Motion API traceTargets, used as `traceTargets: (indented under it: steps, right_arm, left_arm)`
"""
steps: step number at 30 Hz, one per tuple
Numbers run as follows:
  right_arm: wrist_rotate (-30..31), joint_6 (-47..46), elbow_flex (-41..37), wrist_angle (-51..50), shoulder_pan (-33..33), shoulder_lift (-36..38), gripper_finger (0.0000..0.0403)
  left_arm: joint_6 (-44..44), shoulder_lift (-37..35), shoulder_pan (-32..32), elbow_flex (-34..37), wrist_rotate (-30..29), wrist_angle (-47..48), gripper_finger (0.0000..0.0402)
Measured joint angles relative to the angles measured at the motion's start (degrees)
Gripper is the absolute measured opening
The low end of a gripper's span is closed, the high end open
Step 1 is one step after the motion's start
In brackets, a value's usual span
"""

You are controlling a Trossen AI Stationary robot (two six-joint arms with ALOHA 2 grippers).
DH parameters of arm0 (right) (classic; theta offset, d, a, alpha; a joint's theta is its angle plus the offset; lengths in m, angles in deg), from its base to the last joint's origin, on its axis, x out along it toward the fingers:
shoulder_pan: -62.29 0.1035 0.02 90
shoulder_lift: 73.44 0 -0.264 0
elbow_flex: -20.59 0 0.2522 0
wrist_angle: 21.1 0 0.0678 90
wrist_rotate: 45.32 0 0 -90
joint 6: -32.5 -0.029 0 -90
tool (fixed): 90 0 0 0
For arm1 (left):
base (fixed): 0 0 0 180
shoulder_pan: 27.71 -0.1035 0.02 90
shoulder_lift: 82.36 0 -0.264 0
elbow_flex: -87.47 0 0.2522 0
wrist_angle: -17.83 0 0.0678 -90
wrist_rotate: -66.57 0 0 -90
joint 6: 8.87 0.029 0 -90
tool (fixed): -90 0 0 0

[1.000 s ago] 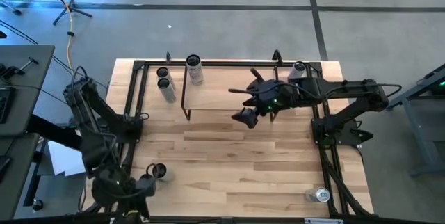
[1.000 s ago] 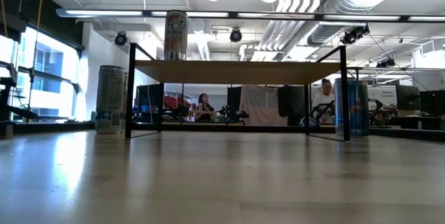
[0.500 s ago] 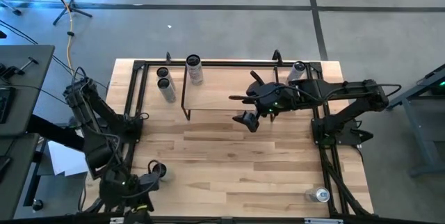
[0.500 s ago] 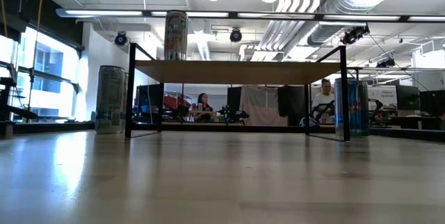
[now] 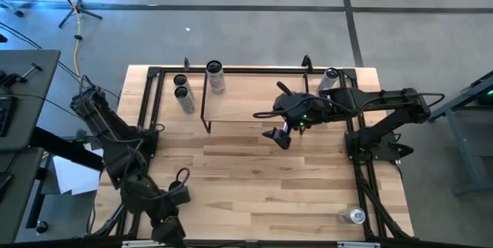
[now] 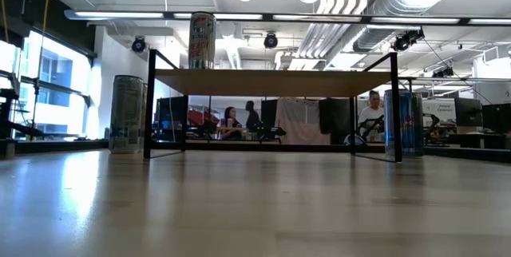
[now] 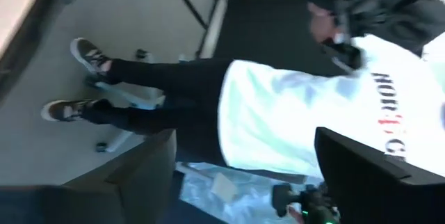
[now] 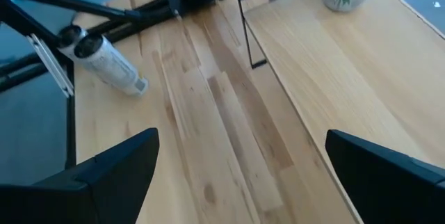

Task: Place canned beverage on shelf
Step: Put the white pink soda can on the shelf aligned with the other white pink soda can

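The shelf (image 5: 250, 98) stands at the table's far side on thin black legs (image 6: 150, 105), and one canned beverage (image 5: 216, 77) stands upright on its wood top near the left end (image 6: 202, 40). My right gripper (image 5: 277, 136) hovers open over the table in front of the shelf, with nothing between its fingers (image 8: 111, 172). My left gripper (image 5: 179, 192) is at the near left corner, open and pointing out past the table's edge; only a person (image 7: 299, 106) and the room beyond show between its fingers.
Two cans (image 5: 182, 92) stand left of the shelf, beside the black rail frame (image 5: 150, 102). One can (image 5: 330, 77) stands at the far right and another (image 5: 356, 216) in the near right corner. Bare wood lies between the shelf and the near edge.
My left arm has swung along the near edge toward the table's right and now covers the spot where a can stood beside the gripper. My right gripper has rolled about its own line while staying in front of the shelf.
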Motion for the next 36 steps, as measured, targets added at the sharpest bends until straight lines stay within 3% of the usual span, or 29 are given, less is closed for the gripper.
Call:
traceTargets:
  steps: [5, 19, 26, 30, 36]
  right_arm:
    - [0.0, 1.12, -0.02, -2.19, 0.0, 0.0, 0.0398]
    - [0.02, 4.08, -0.02, -2.01, 0.0, -0.02, 0.0398]
    - [0.02, 3.96, -0.02, -1.98, 0.0, -0.02, 0.0398]
    - [0.02, 2.78, -0.02, -1.98, 0.0, -0.02, 0.0398]
    - [0.39, 1.44, -0.02, -1.98, 0.0, -0.02, 0.0398]
  left_arm:
    - [-1.06, 0.18, -2.26, 0.0, -1.8, -3.29, 0.0336]
    - [0.97, -0.15, -0.47, 0.0, -17.09, -17.5, 0.0337]
    - [-4.34, -0.08, 0.05, -0.15, -17.37, -16.34, 0.0337]
    - [-3.95, 0.09, 0.77, -6.12, -17.33, -8.63, 0.0337]
    - [-4.33, 5.58, 2.65, -25.21, -16.57, 21.7, 0.0337]
